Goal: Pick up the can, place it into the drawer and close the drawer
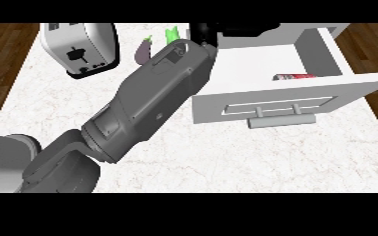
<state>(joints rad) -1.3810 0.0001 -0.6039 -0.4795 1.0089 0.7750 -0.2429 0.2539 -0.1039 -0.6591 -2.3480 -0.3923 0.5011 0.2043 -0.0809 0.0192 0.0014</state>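
My left forearm (148,105) ran diagonally from 7 o'clock toward 12. The drawer (280,97) stood open at 3 o'clock, with the can (294,76) lying inside against its front wall. Toaster (80,47) at 10 o'clock. My left hand (203,31) was at 12 by the drawer's back corner; couldn't tell how its fingers stood. Eggplant (142,51) at 11.

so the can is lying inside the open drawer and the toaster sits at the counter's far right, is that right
Not quite. The toaster sits at the counter's far left, not the right, as the head view shows. The rest holds: the can is lying inside the open drawer.
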